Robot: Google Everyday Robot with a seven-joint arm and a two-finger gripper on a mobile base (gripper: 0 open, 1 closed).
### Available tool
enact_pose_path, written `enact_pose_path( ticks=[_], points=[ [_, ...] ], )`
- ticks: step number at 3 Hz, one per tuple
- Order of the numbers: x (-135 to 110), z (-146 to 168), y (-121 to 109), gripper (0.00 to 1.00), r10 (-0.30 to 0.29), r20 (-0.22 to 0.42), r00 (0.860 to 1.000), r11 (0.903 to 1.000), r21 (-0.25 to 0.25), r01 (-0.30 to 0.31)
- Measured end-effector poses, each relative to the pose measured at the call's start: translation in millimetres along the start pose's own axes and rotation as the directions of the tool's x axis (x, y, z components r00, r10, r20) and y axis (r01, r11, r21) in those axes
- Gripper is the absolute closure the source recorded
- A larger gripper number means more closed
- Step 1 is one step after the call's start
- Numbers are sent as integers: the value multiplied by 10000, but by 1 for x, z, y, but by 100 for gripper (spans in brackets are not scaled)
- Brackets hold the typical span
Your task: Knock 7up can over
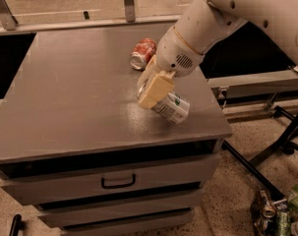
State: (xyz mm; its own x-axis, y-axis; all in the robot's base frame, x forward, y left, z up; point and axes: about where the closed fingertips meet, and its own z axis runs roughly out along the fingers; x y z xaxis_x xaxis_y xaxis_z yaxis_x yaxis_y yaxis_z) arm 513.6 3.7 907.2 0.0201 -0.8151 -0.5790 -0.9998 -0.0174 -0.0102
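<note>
The 7up can (172, 107), silver-white with green markings, lies tilted on its side on the right front part of the grey cabinet top (79, 97). My gripper (151, 85) with cream-coloured fingers (156, 88) is opening around the can's top end, and the white arm reaches in from the upper right. The can's bottom end points toward the right front corner. Its top end is hidden behind the fingers.
A red-orange can (142, 53) lies on its side just behind the gripper. The cabinet has drawers with a handle (118, 182) at the front. Black metal frame legs (281, 136) and a pile of cans (279, 213) are on the floor to the right.
</note>
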Motion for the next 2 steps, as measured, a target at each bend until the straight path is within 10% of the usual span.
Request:
enact_pose_path(
  ticks=[2],
  points=[
    [-2, 3, 0, 31, -36, 3, 10000, 10000, -30, 36]
  ],
)
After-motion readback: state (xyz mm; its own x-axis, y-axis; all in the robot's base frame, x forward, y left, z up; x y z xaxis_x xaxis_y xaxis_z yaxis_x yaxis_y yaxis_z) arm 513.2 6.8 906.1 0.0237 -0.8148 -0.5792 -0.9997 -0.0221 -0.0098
